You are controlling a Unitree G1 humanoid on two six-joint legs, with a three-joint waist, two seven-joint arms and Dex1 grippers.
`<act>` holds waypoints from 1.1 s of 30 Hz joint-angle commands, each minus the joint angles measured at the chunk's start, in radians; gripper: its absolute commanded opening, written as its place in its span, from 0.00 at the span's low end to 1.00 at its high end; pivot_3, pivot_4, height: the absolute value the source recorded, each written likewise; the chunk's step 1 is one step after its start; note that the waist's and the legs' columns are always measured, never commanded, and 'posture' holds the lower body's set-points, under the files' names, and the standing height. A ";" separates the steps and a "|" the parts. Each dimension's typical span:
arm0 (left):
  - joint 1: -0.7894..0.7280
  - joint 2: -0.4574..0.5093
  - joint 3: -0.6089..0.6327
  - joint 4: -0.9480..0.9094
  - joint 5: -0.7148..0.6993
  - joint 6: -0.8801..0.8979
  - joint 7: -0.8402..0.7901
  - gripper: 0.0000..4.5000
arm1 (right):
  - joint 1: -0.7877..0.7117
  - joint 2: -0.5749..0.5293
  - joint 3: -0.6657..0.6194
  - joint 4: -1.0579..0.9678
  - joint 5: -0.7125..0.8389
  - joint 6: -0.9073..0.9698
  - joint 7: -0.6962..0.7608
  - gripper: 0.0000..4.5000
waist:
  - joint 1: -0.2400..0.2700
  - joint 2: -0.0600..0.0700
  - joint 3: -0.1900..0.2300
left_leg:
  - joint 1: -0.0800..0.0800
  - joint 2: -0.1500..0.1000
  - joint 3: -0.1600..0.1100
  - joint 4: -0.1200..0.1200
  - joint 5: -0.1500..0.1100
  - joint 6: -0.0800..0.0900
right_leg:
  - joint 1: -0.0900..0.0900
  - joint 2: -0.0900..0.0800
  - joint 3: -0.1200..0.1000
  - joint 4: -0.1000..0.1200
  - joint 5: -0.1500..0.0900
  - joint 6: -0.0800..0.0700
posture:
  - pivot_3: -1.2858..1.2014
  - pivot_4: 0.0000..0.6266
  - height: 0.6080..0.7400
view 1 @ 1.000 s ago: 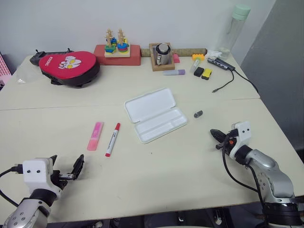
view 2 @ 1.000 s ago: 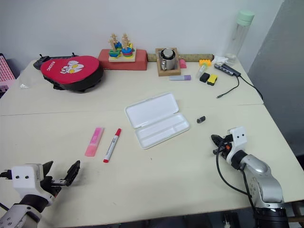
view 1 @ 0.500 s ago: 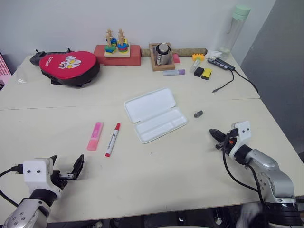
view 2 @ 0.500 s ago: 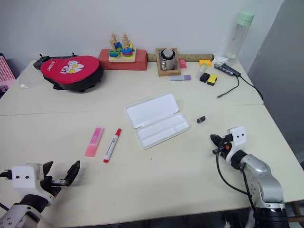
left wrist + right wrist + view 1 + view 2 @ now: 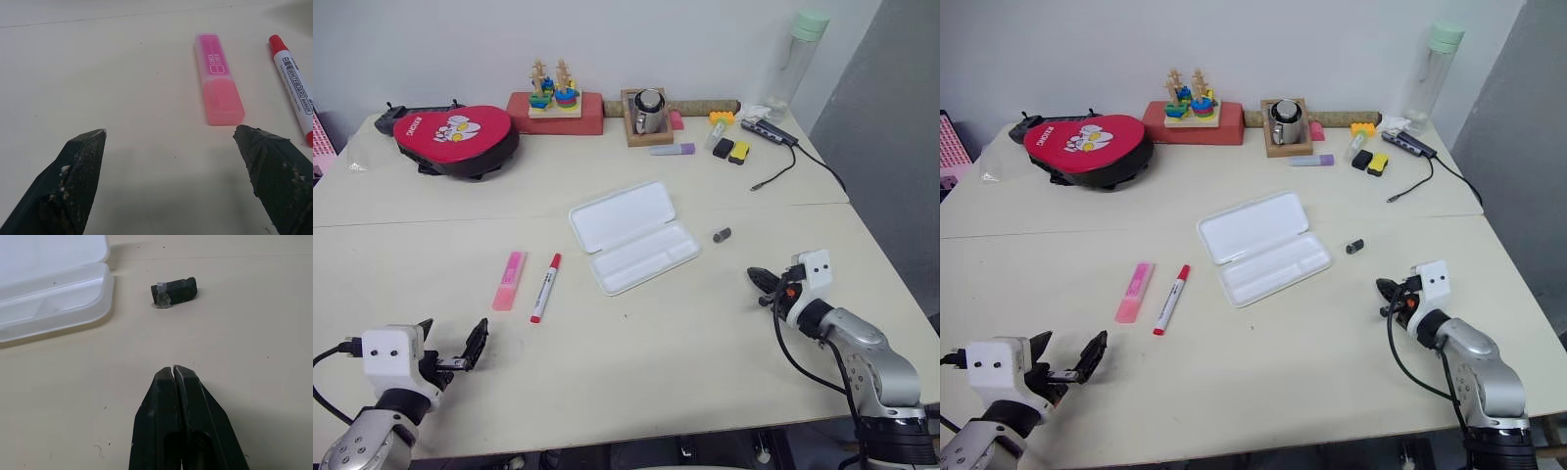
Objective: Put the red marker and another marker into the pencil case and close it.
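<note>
Pencil case (image 5: pixel 631 236) lies open mid-frame for loading; red marker (image 5: pixel 545 287), pink highlighter (image 5: pixel 509 280) unloaded left. My left gripper (image 5: pixel 450 349) wide, empty; right gripper (image 5: pixel 174 377) closed, empty.

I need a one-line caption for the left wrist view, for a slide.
Open left gripper above the table, facing the pink highlighter and the red marker lying side by side, untouched.
</note>
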 commanded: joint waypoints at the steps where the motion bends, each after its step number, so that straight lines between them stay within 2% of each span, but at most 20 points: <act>1: -0.002 0.003 -0.001 -0.013 0.001 -0.017 -0.003 1.00 | -0.015 -0.015 -0.018 -0.034 0.022 -0.002 0.021 0.21 | 0.000 0.000 0.000 | 0.000 0.000 0.000 0.000 0.000 0.000 | 0.000 0.000 0.000 0.000 0.000 0.000 | 0.52 0.24 1.00; 4: -0.003 0.003 -0.001 -0.012 0.002 -0.018 -0.004 1.00 | -0.016 -0.014 -0.018 -0.033 0.021 -0.002 0.024 0.36 | 0.000 0.000 0.000 | 0.000 0.000 0.000 0.000 0.000 0.000 | 0.000 0.000 0.000 0.000 0.000 0.000 | 0.52 0.24 1.00; 5: -0.004 0.003 -0.001 -0.012 0.002 -0.018 -0.004 1.00 | -0.017 -0.013 -0.018 -0.033 0.022 -0.002 0.025 0.44 | 0.000 0.000 0.000 | 0.000 0.000 0.000 0.000 0.000 0.000 | 0.000 0.000 0.000 0.000 0.000 0.000 | 0.52 0.24 1.00; 9: -0.006 0.004 -0.005 -0.010 0.004 -0.016 -0.005 1.00 | -0.021 -0.013 -0.017 -0.032 0.018 -0.006 0.027 0.61 | 0.000 0.000 0.000 | 0.000 0.000 0.000 0.000 0.000 0.000 | 0.000 0.000 0.000 0.000 0.000 0.000 | 0.52 0.24 1.00; 10: -0.007 0.004 -0.006 -0.010 0.004 -0.017 -0.005 1.00 | -0.024 -0.014 -0.017 -0.032 0.019 -0.005 0.030 0.69 | 0.000 0.000 0.000 | 0.000 0.000 0.000 0.000 0.000 0.000 | 0.000 0.000 0.000 0.000 0.000 0.000 | 0.52 0.24 1.00; 11: -0.007 0.005 -0.006 -0.009 0.004 -0.017 -0.005 1.00 | -0.025 -0.015 -0.016 -0.033 0.020 -0.004 0.032 0.71 | 0.000 0.000 0.000 | 0.000 0.000 0.000 0.000 0.000 0.000 | 0.000 0.000 0.000 0.000 0.000 0.000 | 0.52 0.24 1.00; 16: -0.014 0.007 -0.009 -0.006 0.003 -0.012 -0.006 1.00 | -0.054 -0.034 -0.013 -0.017 0.016 -0.005 0.053 0.99 | 0.000 0.000 0.000 | 0.000 0.000 0.000 0.000 0.000 0.000 | 0.000 0.000 0.000 0.000 0.000 0.000 | 0.52 0.24 1.00; 21: -0.017 0.013 -0.010 -0.006 -0.004 -0.011 -0.017 1.00 | -0.087 -0.084 0.015 0.001 0.001 -0.003 0.114 0.99 | 0.000 0.000 0.000 | 0.000 0.000 0.000 0.000 0.000 0.000 | 0.000 0.000 0.000 0.000 0.000 0.000 | 0.52 0.24 1.00; 24: -0.003 0.026 0.003 -0.022 -0.053 0.015 -0.053 1.00 | -0.129 -0.121 0.045 0.017 -0.016 0.011 0.142 0.99 | 0.000 0.000 0.000 | 0.000 0.000 0.000 0.000 0.000 0.000 | 0.000 0.000 0.000 0.000 0.000 0.000 | 0.52 0.24 1.00; 33: 0.036 0.163 0.040 -0.076 -0.163 0.106 -0.184 1.00 | -0.321 -0.185 0.135 0.060 -0.014 0.027 0.280 0.99 | -0.002 0.001 0.001 | 0.000 0.000 0.000 0.000 0.000 0.000 | 0.000 0.000 0.000 0.001 0.000 0.000 | 0.52 0.24 1.00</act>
